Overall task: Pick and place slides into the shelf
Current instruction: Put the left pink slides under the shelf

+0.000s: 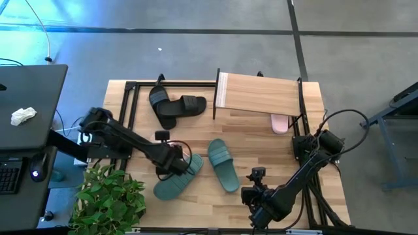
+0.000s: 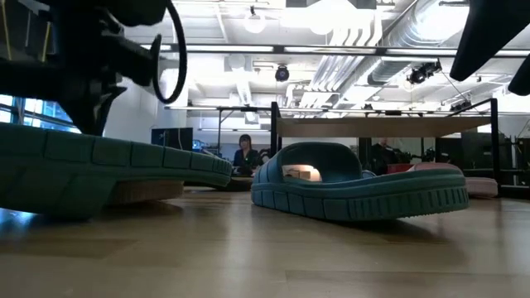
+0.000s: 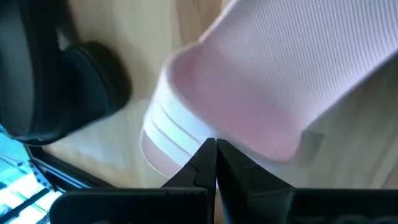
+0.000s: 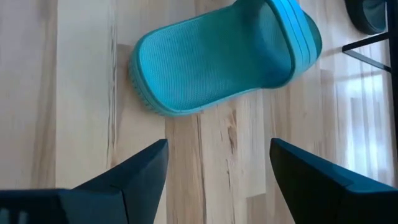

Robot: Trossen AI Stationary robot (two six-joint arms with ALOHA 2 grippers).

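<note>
- Six slides show; only a pink one (image 1: 279,123) sits under the shelf (image 1: 258,93).
- Left gripper (image 1: 171,163) is over the other pink slide, fingers pressed together. We judge the pick isn't secured: reopen, straddle the strap.
- Black pair (image 1: 176,107) lies behind, and the second teal slide (image 1: 223,165) lies in the path to the shelf.
- Right gripper (image 4: 217,168) waits at the near edge, fingers wide.

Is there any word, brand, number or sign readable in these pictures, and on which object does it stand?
None can be read: the teal slides, the black slides, the pink slides and the shelf show no legible text. The room behind in the low view shows nothing readable either.
</note>
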